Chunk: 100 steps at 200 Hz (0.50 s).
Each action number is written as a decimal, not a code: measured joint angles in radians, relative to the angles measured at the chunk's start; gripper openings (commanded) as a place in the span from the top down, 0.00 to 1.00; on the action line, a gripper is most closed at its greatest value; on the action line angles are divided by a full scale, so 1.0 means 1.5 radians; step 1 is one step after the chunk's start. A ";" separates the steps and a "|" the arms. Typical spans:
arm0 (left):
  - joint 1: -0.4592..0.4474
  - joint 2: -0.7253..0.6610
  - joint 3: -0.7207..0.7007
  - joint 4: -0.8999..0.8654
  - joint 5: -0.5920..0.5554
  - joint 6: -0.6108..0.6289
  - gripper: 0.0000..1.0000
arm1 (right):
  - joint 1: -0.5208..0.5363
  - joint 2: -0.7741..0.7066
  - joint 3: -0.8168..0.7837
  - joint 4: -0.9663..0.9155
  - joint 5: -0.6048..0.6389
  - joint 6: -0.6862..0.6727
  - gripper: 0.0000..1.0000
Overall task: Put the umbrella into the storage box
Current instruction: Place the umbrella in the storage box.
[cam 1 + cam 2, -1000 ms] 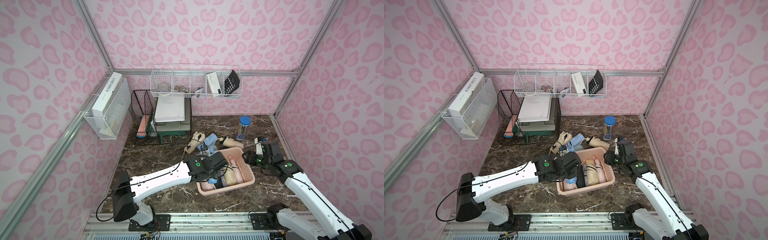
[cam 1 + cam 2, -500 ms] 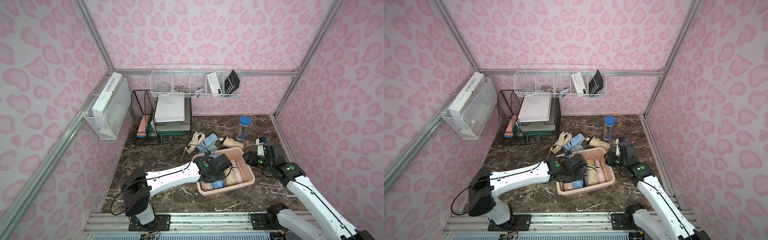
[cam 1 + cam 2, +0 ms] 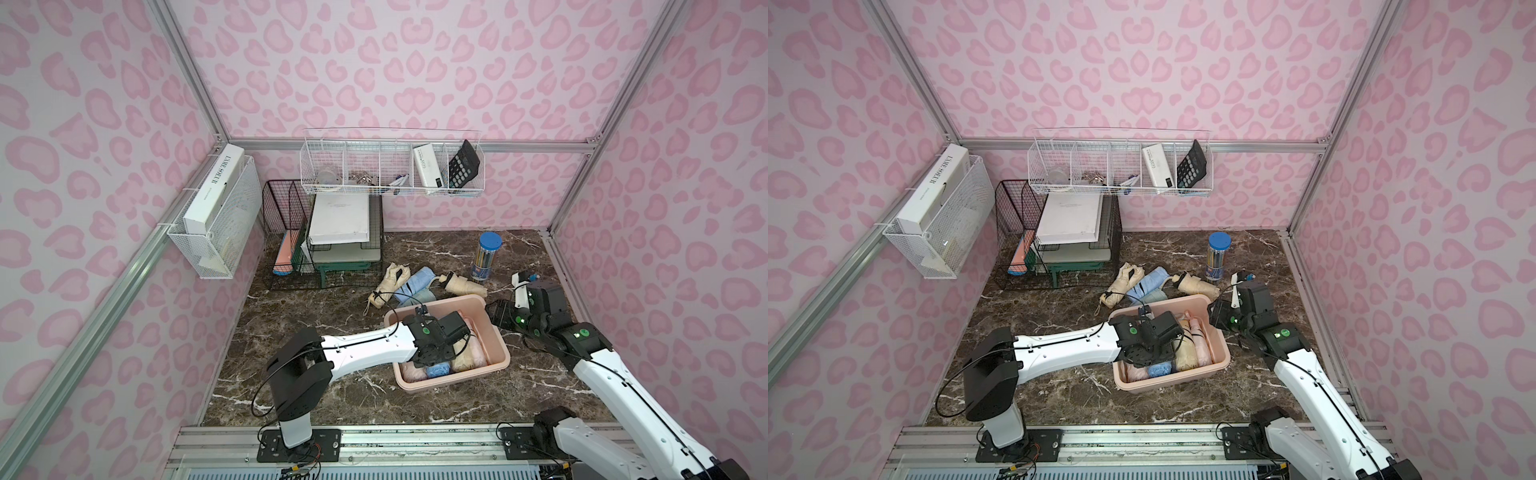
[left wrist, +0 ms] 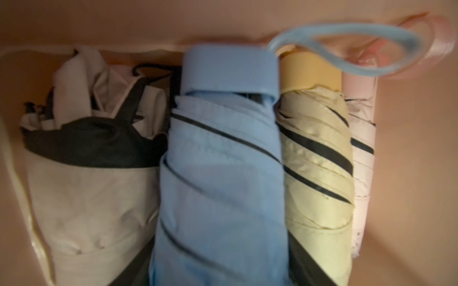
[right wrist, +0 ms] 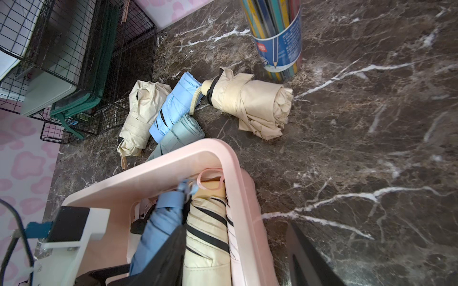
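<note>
Reaching low across the tabletop (image 3: 291, 307) from its base at the front rail, the left arm (image 3: 365, 349) lies almost level, elbow raised and wrist bent down over the storage box (image 3: 457, 379). The left tool (image 3: 451, 336) hangs above the middle of the box, its fingers hidden beneath the wrist in both top views but seen spread in its own wrist view.

Directly under it the blue umbrella (image 4: 218, 173) lies lengthwise in the box, between a white-and-black umbrella (image 4: 86, 198) and a cream striped umbrella (image 4: 314, 161). A pale pink umbrella (image 4: 361, 153) sits against the wall beyond that.

The right arm (image 3: 602, 374) rises from the front rail and folds forward, bringing the right tool (image 3: 496, 316) to the box's far right corner. Its fingers (image 5: 304, 255) stand spread, above the box wall and clear of it.

Four more folded umbrellas (image 3: 415, 286) lie loose on the tabletop just behind the box, near a pencil tub (image 3: 484, 255).
</note>
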<state>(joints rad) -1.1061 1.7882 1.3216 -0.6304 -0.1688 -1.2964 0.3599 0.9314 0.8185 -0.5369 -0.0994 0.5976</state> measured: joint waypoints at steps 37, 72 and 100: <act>0.001 -0.030 -0.012 0.002 -0.010 -0.024 0.15 | 0.000 0.002 0.012 -0.006 0.000 -0.003 0.41; -0.008 -0.081 -0.004 -0.036 -0.038 -0.027 0.14 | 0.000 0.016 0.025 -0.009 0.000 -0.015 0.39; -0.018 -0.132 0.026 -0.094 -0.081 -0.027 0.18 | 0.000 0.029 0.035 -0.007 0.000 -0.026 0.38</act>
<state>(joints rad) -1.1336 1.5898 1.3605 -0.7712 -0.2909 -1.3373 0.3595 0.9745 0.8715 -0.5472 -0.0990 0.5591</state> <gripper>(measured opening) 0.844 0.613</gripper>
